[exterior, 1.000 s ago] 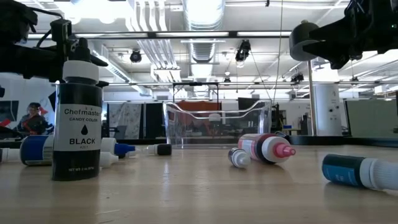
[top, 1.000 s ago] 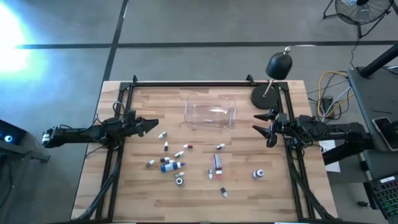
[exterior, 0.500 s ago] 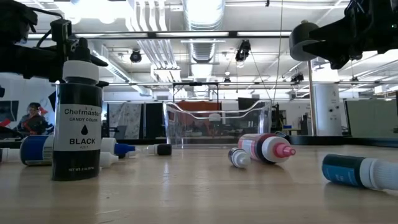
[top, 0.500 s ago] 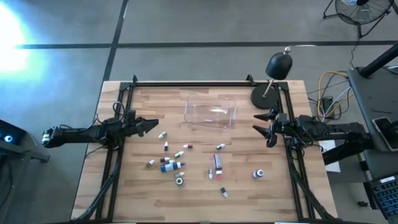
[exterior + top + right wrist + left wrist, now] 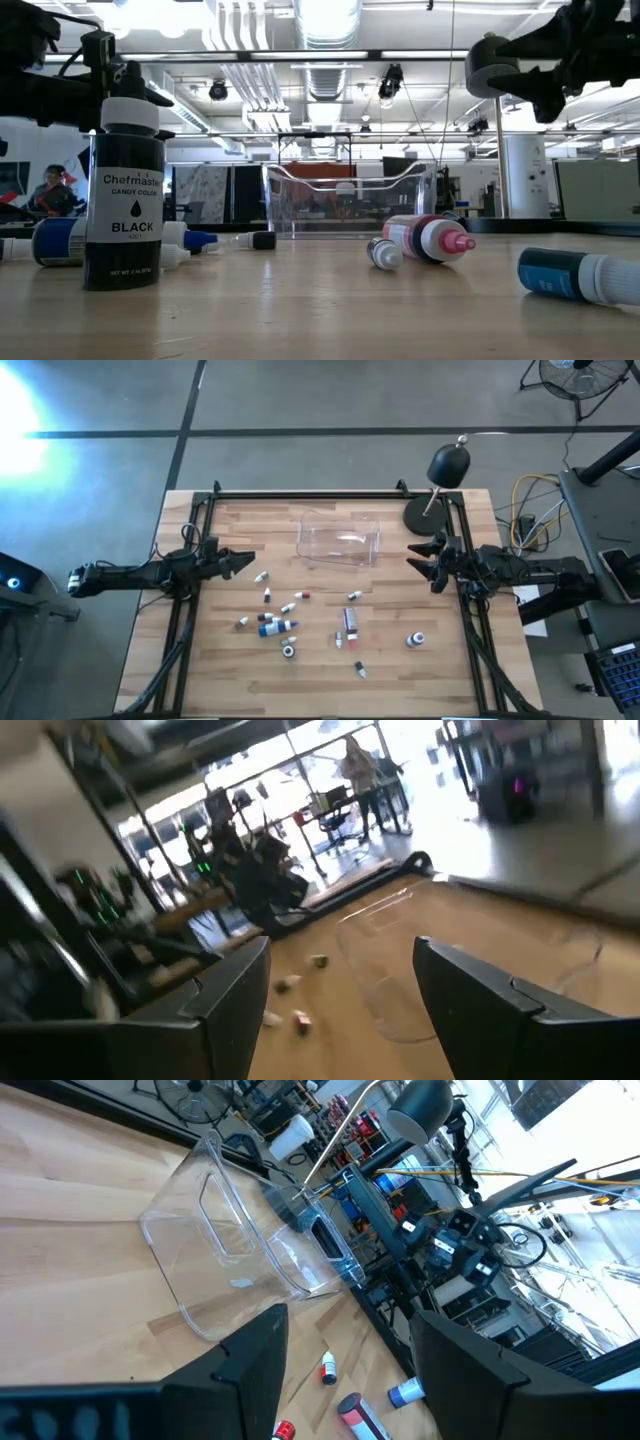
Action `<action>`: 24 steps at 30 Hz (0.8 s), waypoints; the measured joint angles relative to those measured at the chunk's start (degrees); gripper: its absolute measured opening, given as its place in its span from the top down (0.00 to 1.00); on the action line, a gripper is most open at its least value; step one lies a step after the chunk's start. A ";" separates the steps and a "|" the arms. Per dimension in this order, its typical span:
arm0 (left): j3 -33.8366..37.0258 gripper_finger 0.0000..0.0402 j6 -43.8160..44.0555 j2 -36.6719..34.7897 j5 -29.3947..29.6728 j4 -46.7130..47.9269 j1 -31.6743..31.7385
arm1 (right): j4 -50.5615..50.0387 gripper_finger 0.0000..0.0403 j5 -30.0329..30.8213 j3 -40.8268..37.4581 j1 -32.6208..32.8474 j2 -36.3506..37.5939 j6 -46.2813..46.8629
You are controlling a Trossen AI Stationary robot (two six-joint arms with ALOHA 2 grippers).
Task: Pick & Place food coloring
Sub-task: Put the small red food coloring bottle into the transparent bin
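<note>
Since a second ago only my right gripper (image 5: 423,557) has rolled, nearly in place, fingers spread wide and empty; my left gripper (image 5: 240,563) waits less open. Clear plastic tub (image 5: 339,538) sits behind the scattered food coloring bottles (image 5: 277,626) at mid-table. I judge them light, rigid, roll-prone: grip across the body.

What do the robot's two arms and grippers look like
Both arms are dark, nearly black, slim and jointed, reaching in from the table's sides. The left gripper and right gripper each end in two dark tapered fingers with flat inner faces. Black cables trail along the right arm. Small white labels show on the right arm.
</note>
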State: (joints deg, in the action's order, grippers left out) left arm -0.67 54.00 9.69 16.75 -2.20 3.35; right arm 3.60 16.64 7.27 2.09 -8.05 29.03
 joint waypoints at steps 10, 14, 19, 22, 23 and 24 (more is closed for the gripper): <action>0.00 0.54 0.00 -0.02 -0.09 -0.35 0.00 | 4.94 0.40 9.26 0.04 -0.09 -4.83 20.94; 0.00 0.54 0.02 0.00 -0.19 -0.37 0.00 | 14.87 0.40 13.20 0.08 0.33 -10.42 26.22; 0.00 0.54 0.02 0.00 -0.18 -0.51 -0.02 | 19.97 0.40 7.30 4.93 0.75 -23.42 32.04; 0.04 0.54 0.02 0.00 -0.17 -0.68 -0.02 | 15.06 0.41 0.45 11.39 1.60 -33.42 33.86; 0.04 0.54 0.02 -0.02 -0.17 -0.70 -0.02 | 11.40 0.41 -2.41 13.92 1.81 -36.61 34.46; 0.04 0.54 0.02 0.00 -0.17 -0.70 0.00 | 6.73 0.41 -6.27 16.41 1.80 -39.47 34.64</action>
State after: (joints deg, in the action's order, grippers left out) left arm -0.62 54.02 9.69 16.58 -2.90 3.36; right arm 10.33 10.37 23.67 3.88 -47.53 63.67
